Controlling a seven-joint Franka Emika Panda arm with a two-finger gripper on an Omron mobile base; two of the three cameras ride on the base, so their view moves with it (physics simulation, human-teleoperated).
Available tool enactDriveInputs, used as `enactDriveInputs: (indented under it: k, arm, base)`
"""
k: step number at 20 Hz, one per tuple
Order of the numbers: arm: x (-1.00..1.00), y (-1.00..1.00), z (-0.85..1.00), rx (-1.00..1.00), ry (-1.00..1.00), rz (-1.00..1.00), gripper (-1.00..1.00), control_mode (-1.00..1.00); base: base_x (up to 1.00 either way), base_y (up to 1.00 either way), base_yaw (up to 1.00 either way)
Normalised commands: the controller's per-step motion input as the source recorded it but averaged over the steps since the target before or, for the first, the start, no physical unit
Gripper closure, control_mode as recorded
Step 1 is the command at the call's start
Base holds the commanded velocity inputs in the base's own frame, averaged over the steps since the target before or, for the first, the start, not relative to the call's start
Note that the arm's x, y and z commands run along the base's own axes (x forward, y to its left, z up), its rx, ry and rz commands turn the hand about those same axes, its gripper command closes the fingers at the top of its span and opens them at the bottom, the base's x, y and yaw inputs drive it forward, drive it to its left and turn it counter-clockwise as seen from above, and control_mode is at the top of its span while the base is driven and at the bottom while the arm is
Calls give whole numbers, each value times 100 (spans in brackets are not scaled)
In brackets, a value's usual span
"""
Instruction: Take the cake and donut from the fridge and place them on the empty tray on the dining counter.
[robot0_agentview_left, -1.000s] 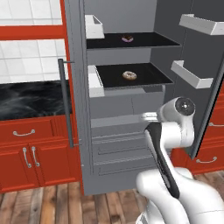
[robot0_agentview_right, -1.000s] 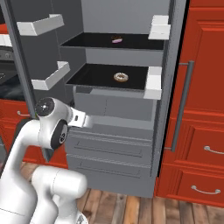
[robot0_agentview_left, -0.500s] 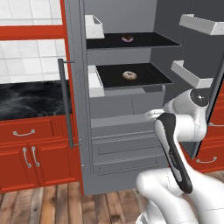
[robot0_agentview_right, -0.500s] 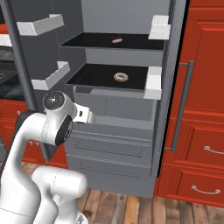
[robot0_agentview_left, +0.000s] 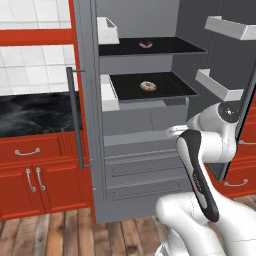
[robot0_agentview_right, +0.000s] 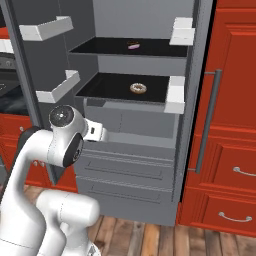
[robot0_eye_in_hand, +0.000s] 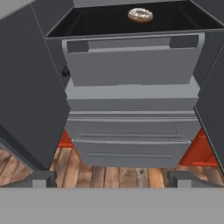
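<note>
The grey fridge (robot0_agentview_left: 125, 150) stands with both doors swung wide. A small ring donut (robot0_agentview_left: 147, 86) (robot0_agentview_right: 138, 89) (robot0_eye_in_hand: 140, 15) lies on the lower black shelf. On the upper shelf sits the cake (robot0_agentview_left: 145, 44) (robot0_agentview_right: 133, 45), small, pink and dark. My gripper (robot0_eye_in_hand: 111, 180) is open with nothing between its fingers. It hangs in front of the fridge, a little above the level of the donut's shelf. The hand (robot0_agentview_left: 175, 131) (robot0_agentview_right: 98, 133) points into the fridge. The tray and the dining counter are out of view.
White door bins (robot0_agentview_left: 220, 85) (robot0_agentview_right: 55, 87) jut from the open doors on both sides of the arm. Grey drawers (robot0_eye_in_hand: 131, 131) fill the fridge's lower part. Red cabinets (robot0_agentview_left: 35, 175) (robot0_agentview_right: 230, 150) flank it, with a black worktop (robot0_agentview_left: 30, 112) at the left. Below is wooden floor (robot0_eye_in_hand: 113, 175).
The arm's wrist has risen a little and swung toward the right door, mostly in the first half second. The gripper stays open. Donut and cake have not moved.
</note>
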Motion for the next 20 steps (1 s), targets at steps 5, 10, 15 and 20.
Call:
enactDriveInputs:
  k: [5, 10, 15, 20]
  arm:
    - [0, 0, 0, 0, 0, 0, -100, 100]
    - [0, 0, 0, 0, 0, 0, -100, 100]
    - [0, 0, 0, 0, 0, 0, -100, 100]
    - [0, 0, 0, 0, 0, 0, -100, 100]
  base:
    - [0, 0, 0]
    - [57, -4, 0]
    - [100, -17, 0]
    - [100, -16, 0]
